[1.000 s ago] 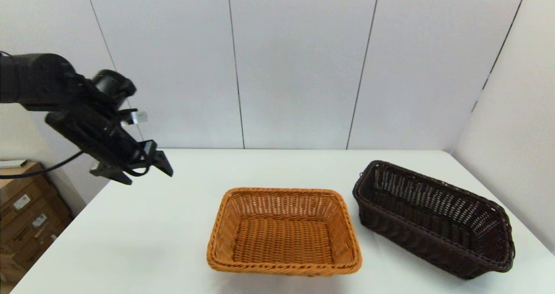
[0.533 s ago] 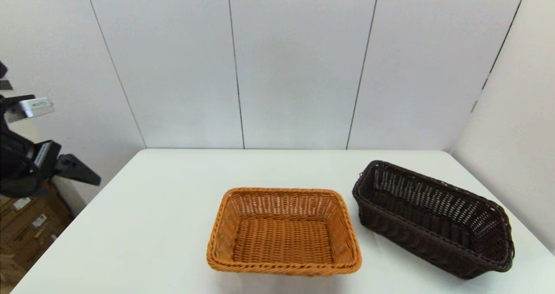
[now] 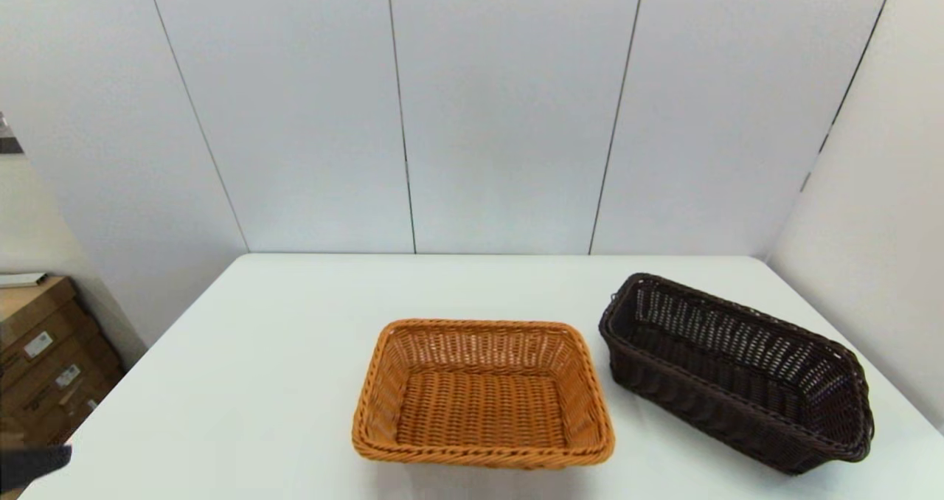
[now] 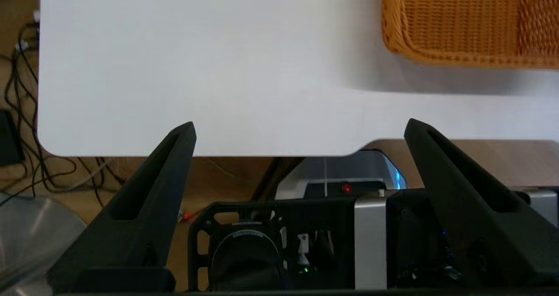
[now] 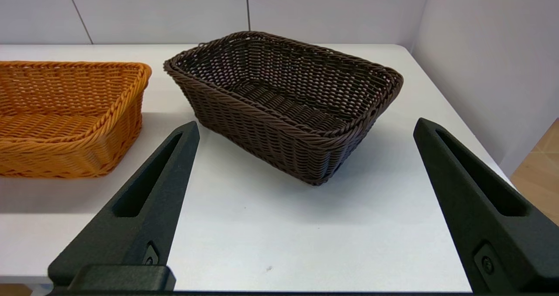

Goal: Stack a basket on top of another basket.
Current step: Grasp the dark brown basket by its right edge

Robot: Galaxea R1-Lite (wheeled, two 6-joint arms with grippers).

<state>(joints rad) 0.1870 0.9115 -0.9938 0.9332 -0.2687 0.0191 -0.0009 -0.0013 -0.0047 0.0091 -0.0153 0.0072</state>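
Gone from where we saw it a second ago, raised over the table's left side, our left arm has dropped almost wholly out of the head view, leaving only a dark sliver at that view's lower left corner. Our left gripper (image 4: 299,134) now hangs over the near left edge of the white table (image 3: 280,352), jaws spread wide with nothing between them; bare tabletop lies just past its fingertips (image 4: 185,132), and the orange-tan basket (image 3: 483,393) sits farther out, beyond and off to the side of the right-hand finger, well apart from it. That basket rests flat on the table near the middle, open side up. Just beside it to the right, apart and not touching, stands the dark brown basket (image 3: 737,371), also upright on the table and angled to its neighbour. Neither basket has moved. Our right gripper (image 5: 305,130) faces the dark brown basket from the near side, jaws likewise spread wide and holding nothing; the basket lies ahead of the gap between the fingers, clear of both tips, with the orange-tan one beyond the left-hand finger.
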